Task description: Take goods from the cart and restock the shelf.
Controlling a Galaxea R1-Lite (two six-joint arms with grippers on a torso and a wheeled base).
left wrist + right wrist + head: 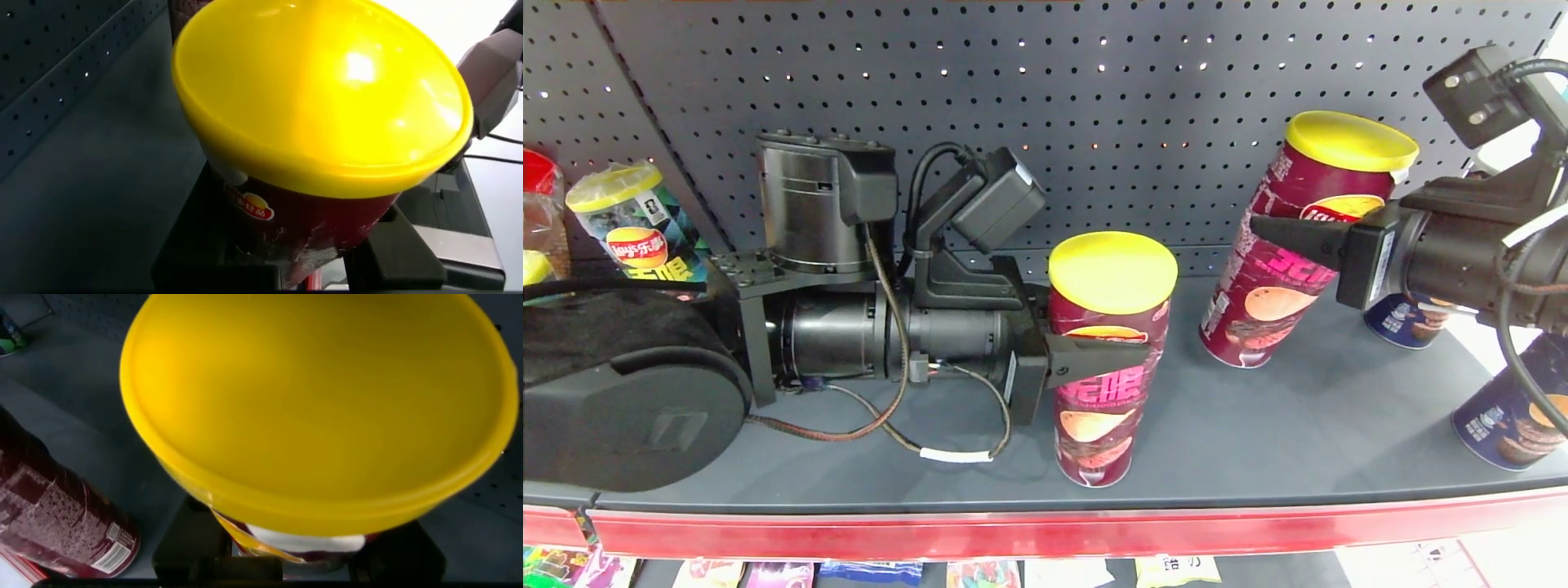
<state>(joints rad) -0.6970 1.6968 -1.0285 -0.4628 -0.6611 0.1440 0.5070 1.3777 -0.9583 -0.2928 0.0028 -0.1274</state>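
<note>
Left gripper (1123, 356) is closed around the upright maroon can (1104, 425), its dark fingers pressing the can's sides about halfway up the label. That can stands on its base near the middle of the shelf (1258, 441), toward the front edge, with its yellow lid (1112, 271) on top. In the left wrist view the same lid sits between the two fingers, with the red body below it.

Right gripper (1278, 233) grips the tilted maroon can (1258, 314) high on its body, just under its own yellow cap (1352, 140). This second can leans with its top toward the robot's right and its bottom rim down at the shelf, farther back. Whether that rim touches the shelf surface I cannot tell. The two maroon cans are near each other but apart, the tilted one to the right of and behind the upright one.

Past the right gripper, a rear blue can (1409, 320) stands near the back at the right end of the shelf, and a front blue can (1515, 425) stands close to the front edge. At the left end, beyond the left arm, a dark-labelled can (637, 229) topped in yellow sits at the back, against the pegboard (1094, 82) that forms the shelf's back wall. A red strip (1045, 531) runs along the shelf's front, and coloured packets (874, 572) show below it.
</note>
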